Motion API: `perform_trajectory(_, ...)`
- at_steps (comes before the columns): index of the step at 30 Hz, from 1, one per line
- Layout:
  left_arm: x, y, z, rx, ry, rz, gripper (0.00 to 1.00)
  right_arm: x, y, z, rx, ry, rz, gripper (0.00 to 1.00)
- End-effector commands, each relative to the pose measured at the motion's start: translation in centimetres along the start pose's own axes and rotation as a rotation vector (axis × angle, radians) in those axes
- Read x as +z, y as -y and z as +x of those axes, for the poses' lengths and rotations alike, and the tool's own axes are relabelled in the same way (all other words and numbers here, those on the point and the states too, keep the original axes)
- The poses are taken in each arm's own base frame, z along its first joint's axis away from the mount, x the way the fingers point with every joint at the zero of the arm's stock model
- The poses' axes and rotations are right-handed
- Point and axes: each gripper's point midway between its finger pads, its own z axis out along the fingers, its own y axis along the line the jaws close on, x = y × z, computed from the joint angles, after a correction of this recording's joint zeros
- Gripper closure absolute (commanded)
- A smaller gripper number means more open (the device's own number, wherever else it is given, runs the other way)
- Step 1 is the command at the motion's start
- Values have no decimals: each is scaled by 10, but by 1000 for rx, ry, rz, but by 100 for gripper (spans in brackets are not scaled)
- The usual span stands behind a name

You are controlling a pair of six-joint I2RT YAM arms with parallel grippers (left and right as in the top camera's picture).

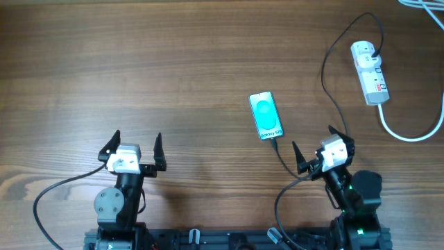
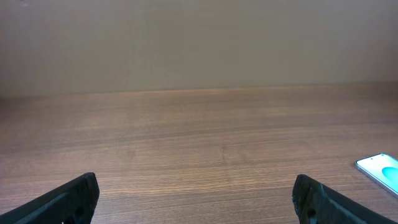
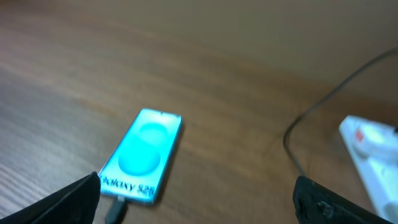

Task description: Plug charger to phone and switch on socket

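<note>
Right claw (image 1: 316,142): jaws spread wide, holding nothing, poised well above the brown wood-grain bench (image 1: 173,69). Left claw (image 1: 137,141): equally wide open and empty, well apart from the task's things.

Near the right claw's fingers lies the small rectangular phone (image 1: 266,115), light-edged with a bright teal screen, flat on the bench. The long thin black charger cable (image 1: 324,73) runs from the white elongated power-strip socket (image 1: 369,73) at far right, loops past the right claw, and ends in a small dark connector (image 1: 275,144) touching the phone's near edge. Whether it is fully seated cannot be told.

Handling, by judgement: the cable is light and limp, so hold belongs on the stiff connector body, not the cord. The phone is smooth and likely to slide when pushed, so it needs bracing. The socket is light too, and its switch wants a firm downward press.
</note>
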Motion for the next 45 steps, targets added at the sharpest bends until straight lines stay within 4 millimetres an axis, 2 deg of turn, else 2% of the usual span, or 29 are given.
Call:
perform_trajectory(1,0,-1,2,19,-4,-9,0,-8,5,-23,-26,99,45,0)
perform_trajectory(5,0,-1,2,19,-4,-9,0,-19,12,-48,-52,207,95,0)
perform_trajectory(12,0,-1,2,19,-4,-9,0,-19,16,-46,-19,202,113,0)
perform_trajectory(16,0,-1,2,19,-4,-9,0,-22,40,-39,152,182,241,0)
perform_trajectory(45,0,-1,2,19,-4,-9,0,-21,39,-38,151,176,235,0)
